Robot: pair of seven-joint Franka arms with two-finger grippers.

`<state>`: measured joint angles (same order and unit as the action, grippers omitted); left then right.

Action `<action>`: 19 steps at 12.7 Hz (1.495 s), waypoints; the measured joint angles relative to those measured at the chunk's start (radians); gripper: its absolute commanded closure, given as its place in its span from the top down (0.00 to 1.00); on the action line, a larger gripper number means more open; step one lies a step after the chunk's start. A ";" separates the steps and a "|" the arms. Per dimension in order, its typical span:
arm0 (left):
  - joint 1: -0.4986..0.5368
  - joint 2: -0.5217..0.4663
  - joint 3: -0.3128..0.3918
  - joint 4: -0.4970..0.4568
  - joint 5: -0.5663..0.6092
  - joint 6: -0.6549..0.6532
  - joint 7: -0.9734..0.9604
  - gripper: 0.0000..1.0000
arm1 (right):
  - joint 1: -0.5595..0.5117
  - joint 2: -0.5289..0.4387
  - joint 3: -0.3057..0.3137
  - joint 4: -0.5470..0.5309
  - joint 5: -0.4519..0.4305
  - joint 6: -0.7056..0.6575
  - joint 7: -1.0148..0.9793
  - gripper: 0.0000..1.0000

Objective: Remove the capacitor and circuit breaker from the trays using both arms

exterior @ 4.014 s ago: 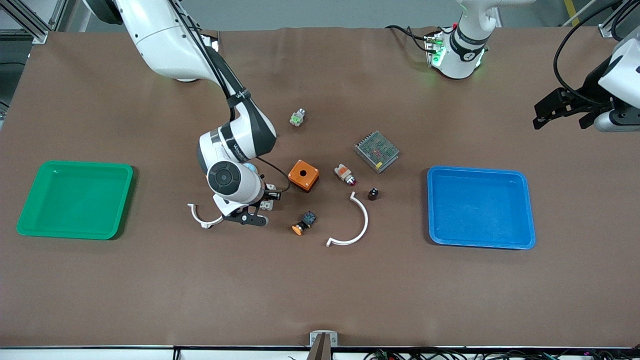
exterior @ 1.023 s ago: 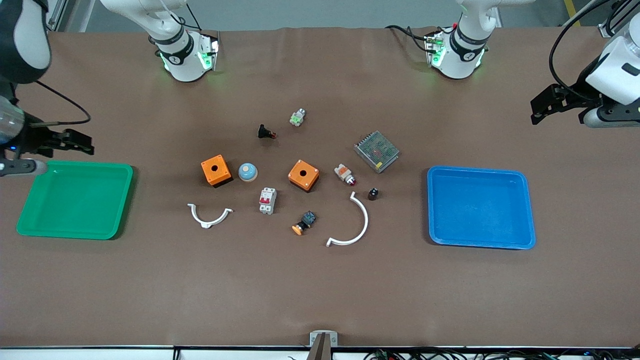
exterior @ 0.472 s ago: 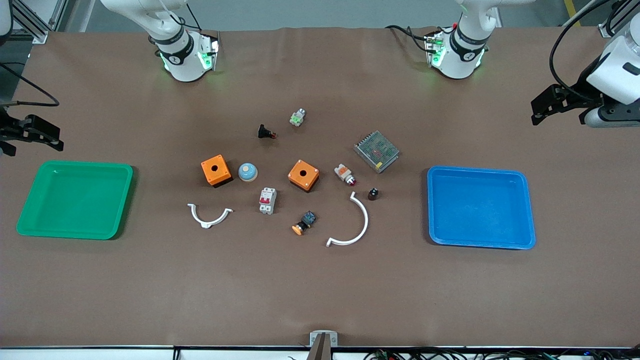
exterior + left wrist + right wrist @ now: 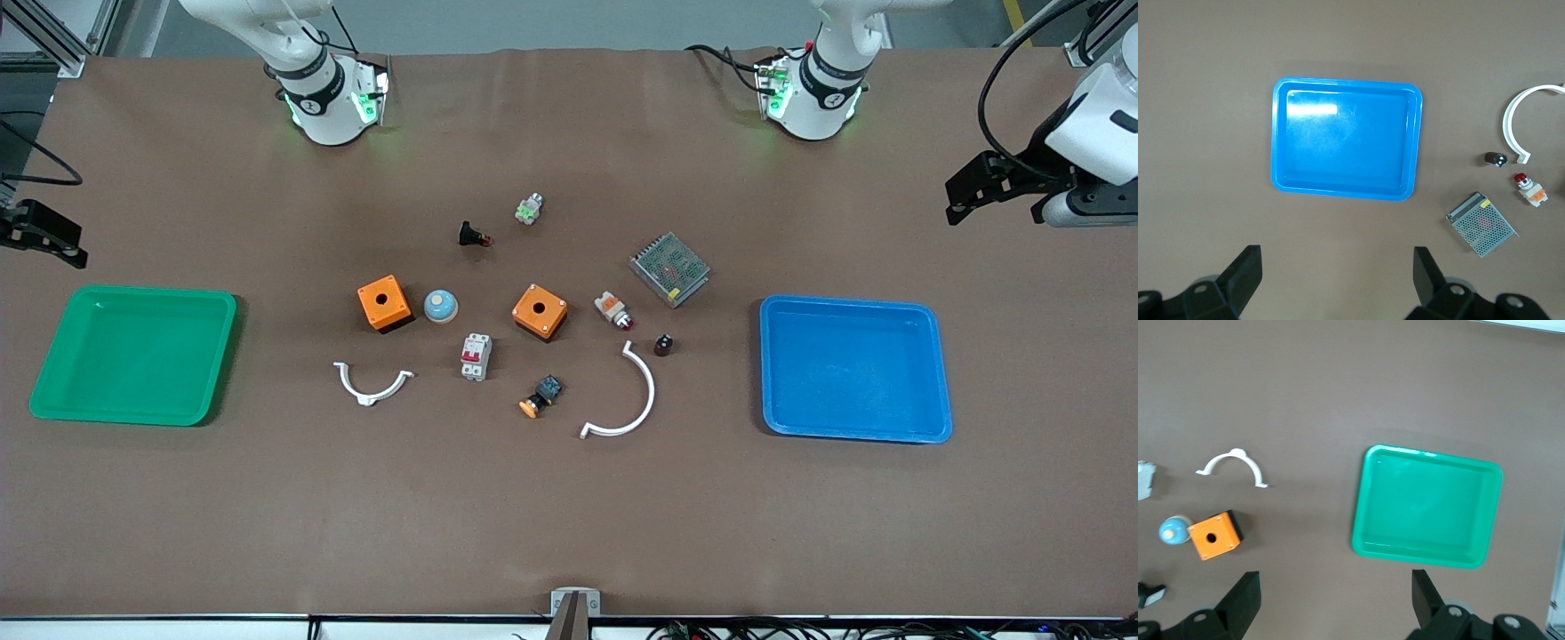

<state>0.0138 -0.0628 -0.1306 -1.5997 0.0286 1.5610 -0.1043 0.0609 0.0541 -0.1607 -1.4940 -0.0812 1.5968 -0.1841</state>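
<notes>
The breaker (image 4: 476,356), a light-grey block with red levers, lies in the table's middle, nearer the front camera than the blue dome; its edge shows in the right wrist view (image 4: 1143,480). The capacitor (image 4: 662,344), a tiny black cylinder, lies beside the large white arc, toward the blue tray; it also shows in the left wrist view (image 4: 1495,159). My left gripper (image 4: 994,206) (image 4: 1338,273) is open and empty, high over the table's left-arm end. My right gripper (image 4: 43,235) (image 4: 1337,593) is open and empty, high at the right-arm end by the green tray.
The green tray (image 4: 133,354) (image 4: 1428,507) and the blue tray (image 4: 853,369) (image 4: 1346,139) hold nothing. Two orange boxes (image 4: 384,302) (image 4: 540,311), a blue dome (image 4: 440,306), two white arcs (image 4: 373,384) (image 4: 627,396), a mesh unit (image 4: 669,268) and small buttons lie in the middle.
My right arm has pulled away from the breaker in the middle, out to the right-arm end, and has drifted farther out in the last second. The breaker stays on the table. The left arm hardly moved.
</notes>
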 measured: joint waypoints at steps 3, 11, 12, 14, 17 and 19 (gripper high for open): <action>0.000 0.000 0.000 0.000 0.000 0.005 0.000 1.00 | -0.018 0.014 0.000 0.003 0.013 0.004 0.019 1.00; 0.001 0.000 0.001 0.001 0.000 0.008 0.000 1.00 | -0.042 0.027 0.001 0.043 0.063 -0.046 0.022 1.00; 0.001 0.000 0.001 0.001 0.000 0.008 0.000 1.00 | -0.048 0.027 0.001 0.043 0.064 -0.046 0.022 1.00; 0.001 0.000 0.001 0.001 0.000 0.008 0.001 1.00 | -0.052 0.027 0.001 0.043 0.065 -0.046 0.021 1.00; 0.001 0.000 0.001 0.001 0.000 0.008 0.002 1.00 | -0.052 0.027 0.012 0.044 0.065 -0.046 0.021 1.00; 0.001 0.000 0.001 0.001 0.000 0.008 0.005 1.00 | -0.052 0.027 0.017 0.044 0.065 -0.046 0.021 1.00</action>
<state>0.0144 -0.0627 -0.1292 -1.5985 0.0286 1.5694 -0.0993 0.0094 0.0809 -0.1433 -1.4497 -0.0166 1.5508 -0.1630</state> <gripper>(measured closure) 0.000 0.000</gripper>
